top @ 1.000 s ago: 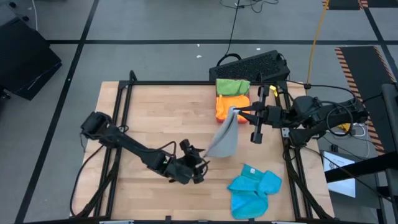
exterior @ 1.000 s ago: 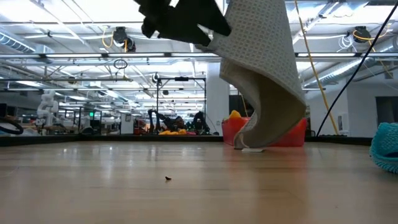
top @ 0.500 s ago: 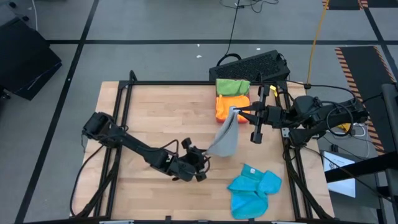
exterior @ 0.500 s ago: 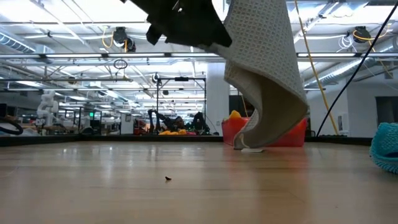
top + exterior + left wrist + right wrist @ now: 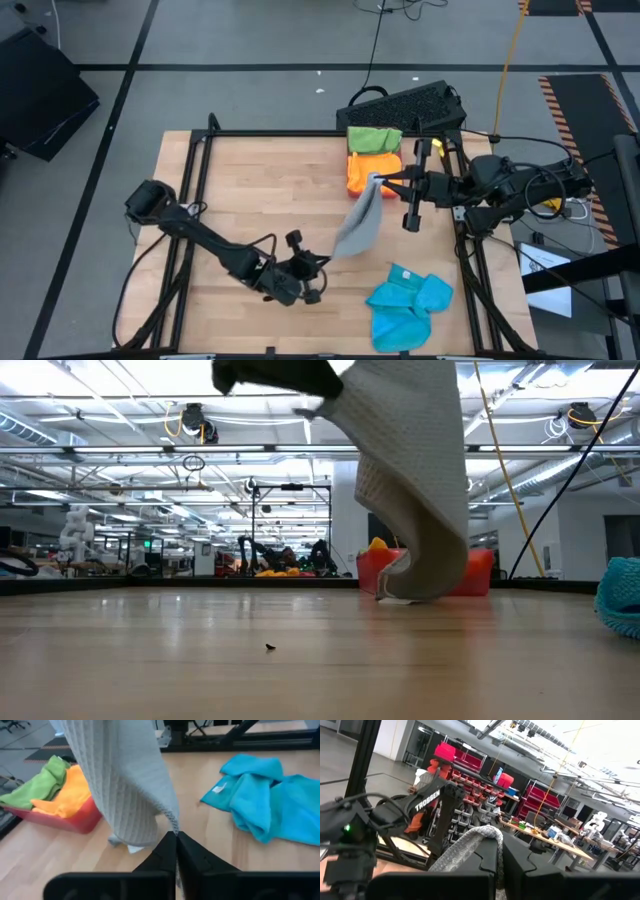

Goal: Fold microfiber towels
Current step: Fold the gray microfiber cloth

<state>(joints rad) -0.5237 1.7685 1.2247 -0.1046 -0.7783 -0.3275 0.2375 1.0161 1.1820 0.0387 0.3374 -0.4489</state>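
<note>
A grey towel (image 5: 362, 222) hangs slanting between my two grippers. My right gripper (image 5: 380, 181) is shut on its upper end at the table's far right. My left gripper (image 5: 176, 840), lower and nearer the table's middle (image 5: 322, 265), is shut on its lower corner. The towel's bottom fold (image 5: 400, 595), with a white label, rests on the wooden table (image 5: 250, 190). Orange (image 5: 372, 172) and green (image 5: 373, 140) towels lie in a red tray (image 5: 75, 822) at the far right. A crumpled blue towel (image 5: 408, 300) lies at the near right. My left gripper pinches the grey towel's hanging corner (image 5: 173, 824) between its two fingertips, coming slanting downward from the table's near left. The cloth rises from the fingers toward my other gripper, lightly drawn. My right gripper pinches a bunched upper end of the towel (image 5: 480, 836) between its shut fingers, roughly level, from the table's right side; the towel hangs below it.
A black keyboard-like panel (image 5: 405, 105) sits beyond the table's far edge behind the tray. A black frame rail (image 5: 190, 190) runs along the table's left side. Bare wood spreads over the table's left and middle.
My left gripper has shut on the grey towel's lower corner and drawn back a little toward the table's near left. The towel's near edge is now pulled up and out toward it, while the bottom fold stays on the table.
</note>
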